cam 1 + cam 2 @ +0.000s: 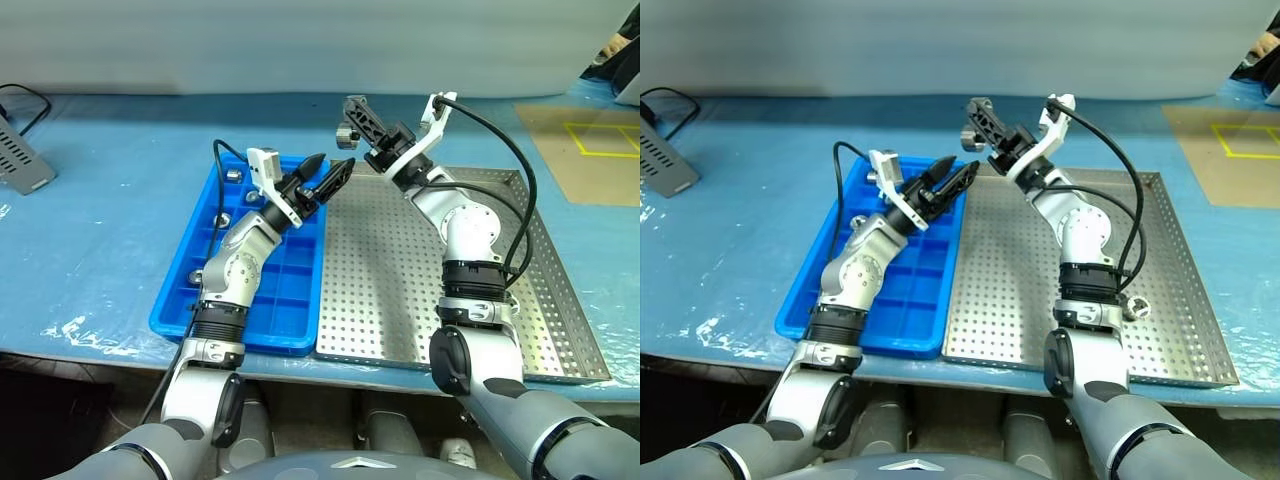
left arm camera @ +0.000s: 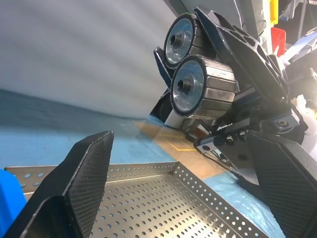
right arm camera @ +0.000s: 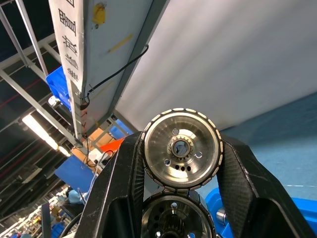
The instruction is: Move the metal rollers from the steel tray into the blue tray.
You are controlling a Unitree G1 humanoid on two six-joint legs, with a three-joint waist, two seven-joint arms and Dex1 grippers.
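My right gripper (image 1: 352,122) is clamped on two rollers (image 3: 182,148), heavy-looking, stiff, slick; left gripper (image 1: 327,172), at its seven o'clock, gapes.

The blue tray (image 1: 290,300) lies on the desk (image 1: 100,220), touching the steel tray's (image 1: 390,300) left side; several rollers (image 1: 233,175) sit in its compartments.

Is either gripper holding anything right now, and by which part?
The right gripper holds two metal rollers, its fingers clamping their ribbed outer sides. The left gripper is open and holds nothing.
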